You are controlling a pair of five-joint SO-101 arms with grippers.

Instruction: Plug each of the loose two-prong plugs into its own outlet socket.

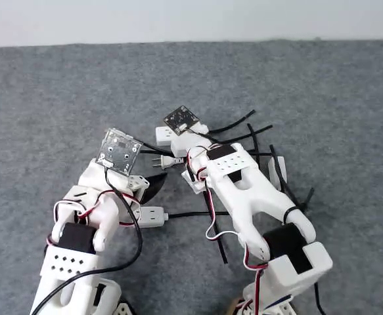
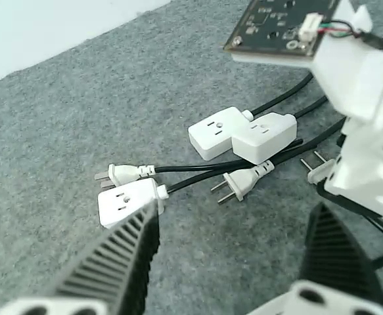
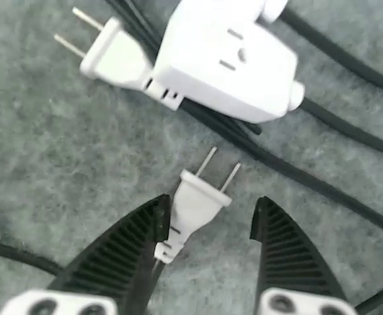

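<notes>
My right gripper (image 3: 212,207) is open low over the grey mat, and a white two-prong plug (image 3: 194,203) lies between its fingers, touching one of them, prongs pointing away. Just beyond lie a white outlet socket (image 3: 227,59) and a second plug (image 3: 112,56). My left gripper (image 2: 237,223) is open and holds nothing. Ahead of it lie two sockets side by side (image 2: 214,131) (image 2: 263,136), a third socket (image 2: 127,202), and loose plugs (image 2: 122,174) (image 2: 240,184). Another plug (image 2: 319,167) sits by the right arm (image 2: 362,98).
Black cords (image 1: 244,138) fan out over the mat behind the right arm (image 1: 227,164). A socket on a cord (image 1: 152,216) lies between the two arms, a plug (image 1: 171,161) near the left wrist (image 1: 119,152). Open mat stretches toward the far wall.
</notes>
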